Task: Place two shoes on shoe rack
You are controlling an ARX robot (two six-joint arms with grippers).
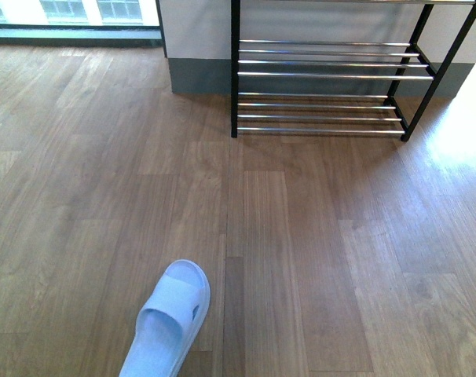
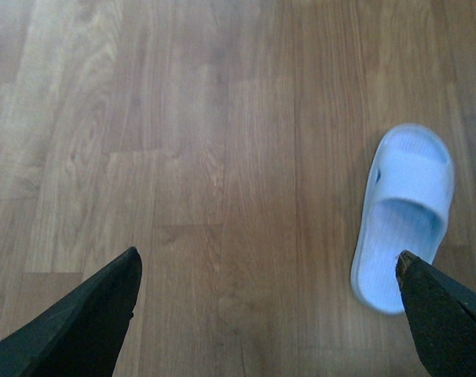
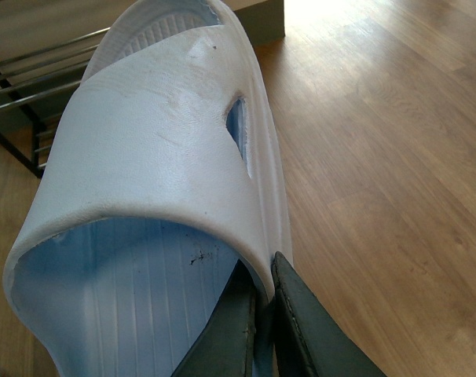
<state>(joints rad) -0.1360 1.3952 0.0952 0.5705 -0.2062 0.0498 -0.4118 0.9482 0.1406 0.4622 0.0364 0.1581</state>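
Low on the left of the front view, one pale blue slide, the floor slide [image 1: 169, 322], lies sole-down on the wooden floor [image 1: 316, 251] with its open toe pointing away from the robot, well apart from the rack. No grey sneakers show in any view, so I take the two slides to be the shoes in play. From the left wrist camera the left tool [image 2: 268, 259] hangs above the boards with its two dark fingers [image 2: 81, 330] spread wide and nothing between them; the floor slide [image 2: 407, 212] sits just beside one fingertip, outside the gap, not gripped. Further right, the right tool [image 3: 263, 271] is pressed together on the held slide [image 3: 159, 149], pinching the edge of its strap, and the slide is lifted off the floor and tilted with its toe toward the chrome bars. On the right, at the far end of the floor, the shoe rack [image 1: 324, 75] stands against the wall, and no shoe rests on any tier that shows. As I judge it, the task is at an early stage: one slide is grasped but not yet set on a tier, and the other has yet to be picked up, so both placements remain.
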